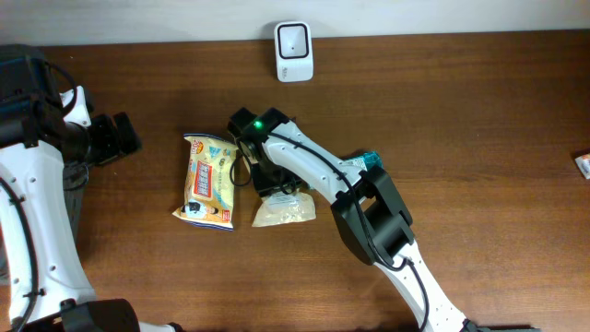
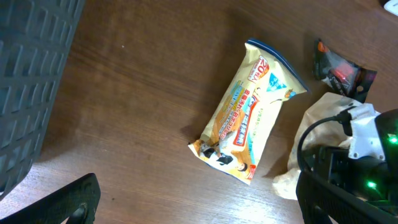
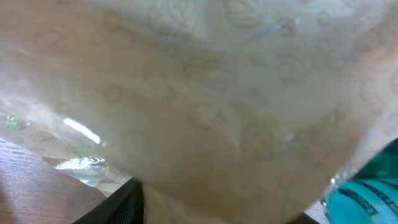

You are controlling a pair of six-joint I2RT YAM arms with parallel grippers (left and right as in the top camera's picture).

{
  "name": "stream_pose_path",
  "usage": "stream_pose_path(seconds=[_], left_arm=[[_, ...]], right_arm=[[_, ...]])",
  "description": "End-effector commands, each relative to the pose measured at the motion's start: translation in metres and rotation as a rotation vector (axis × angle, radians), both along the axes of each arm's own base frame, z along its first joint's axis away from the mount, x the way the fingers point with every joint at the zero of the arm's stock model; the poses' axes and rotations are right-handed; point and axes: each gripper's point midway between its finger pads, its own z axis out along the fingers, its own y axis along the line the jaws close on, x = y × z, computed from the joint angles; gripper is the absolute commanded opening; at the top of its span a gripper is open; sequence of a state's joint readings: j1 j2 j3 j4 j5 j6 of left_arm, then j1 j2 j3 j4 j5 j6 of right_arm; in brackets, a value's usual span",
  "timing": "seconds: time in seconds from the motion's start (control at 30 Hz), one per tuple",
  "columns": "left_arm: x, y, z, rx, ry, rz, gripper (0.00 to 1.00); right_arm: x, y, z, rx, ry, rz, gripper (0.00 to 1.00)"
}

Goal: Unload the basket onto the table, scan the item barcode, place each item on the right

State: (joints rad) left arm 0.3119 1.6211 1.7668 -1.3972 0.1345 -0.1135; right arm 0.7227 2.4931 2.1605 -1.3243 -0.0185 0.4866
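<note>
A pale, clear bag of beige contents [image 1: 286, 212] lies on the wooden table mid-frame, and it fills the right wrist view [image 3: 205, 106]. My right gripper [image 1: 268, 180] is down on its upper end, still part open around the bag, which bulges between the black fingers [image 3: 121, 202]. A yellow snack packet [image 1: 207, 180] lies just left of it, printed side up [image 2: 249, 118]. The white scanner [image 1: 293, 40] stands at the table's far edge. My left gripper [image 1: 118, 138] hovers open at the far left, apart from the packet, with bare wood between its fingers [image 2: 68, 199].
A teal-labelled item [image 1: 372, 160] lies right of the pale bag, under my right arm. A dark packet with red print [image 2: 342, 70] sits beyond the bag. A black ribbed crate [image 2: 31, 81] stands at the left. A small item [image 1: 583, 165] lies at the right edge.
</note>
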Motion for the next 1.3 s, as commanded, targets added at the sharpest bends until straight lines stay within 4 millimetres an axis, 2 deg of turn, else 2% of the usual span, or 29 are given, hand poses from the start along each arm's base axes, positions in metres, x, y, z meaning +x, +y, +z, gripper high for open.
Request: stream_pose_path(seconds=[0.0, 0.1, 0.23, 0.4, 0.5, 0.57, 0.73, 0.77, 0.8, 1.0, 1.03, 1.13, 1.27], left_arm=[[-0.002, -0.001, 0.004, -0.007, -0.014, 0.006, 0.99], [-0.002, -0.001, 0.004, -0.007, -0.014, 0.006, 0.99], [-0.002, -0.001, 0.004, -0.007, -0.014, 0.006, 0.99], [-0.002, -0.001, 0.004, -0.007, -0.014, 0.006, 0.99], [-0.002, -0.001, 0.004, -0.007, -0.014, 0.006, 0.99], [-0.002, -0.001, 0.004, -0.007, -0.014, 0.006, 0.99], [-0.002, -0.001, 0.004, -0.007, -0.014, 0.006, 0.99], [-0.002, -0.001, 0.004, -0.007, -0.014, 0.006, 0.99], [-0.002, -0.001, 0.004, -0.007, -0.014, 0.006, 0.99], [-0.002, -0.001, 0.004, -0.007, -0.014, 0.006, 0.99], [-0.002, -0.001, 0.004, -0.008, -0.014, 0.006, 0.99], [-0.002, -0.001, 0.004, -0.007, -0.014, 0.006, 0.99], [-0.002, -0.001, 0.004, -0.007, -0.014, 0.006, 0.99]], right_arm=[[0.017, -0.009, 0.003, -0.02, -0.024, -0.024, 0.5], [0.028, -0.008, 0.02, 0.003, -0.051, -0.02, 0.5], [0.055, -0.009, 0.056, 0.056, -0.135, -0.03, 0.49], [0.094, -0.022, 0.096, 0.109, -0.26, -0.059, 0.46], [0.105, -0.036, 0.103, 0.118, -0.272, -0.096, 0.45], [0.099, -0.042, 0.101, 0.115, -0.233, -0.106, 0.51], [0.059, -0.027, 0.084, 0.091, -0.099, -0.07, 0.85], [0.049, -0.021, 0.079, 0.078, -0.079, -0.079, 0.95], [0.043, -0.017, 0.075, 0.07, -0.068, -0.082, 0.99], [0.016, 0.018, 0.043, 0.06, -0.051, -0.001, 0.99], [0.009, 0.018, 0.031, 0.041, -0.032, -0.01, 0.99], [0.0, 0.012, 0.014, 0.005, -0.004, -0.096, 0.99], [0.004, 0.008, -0.009, -0.016, -0.032, -0.106, 0.99]])
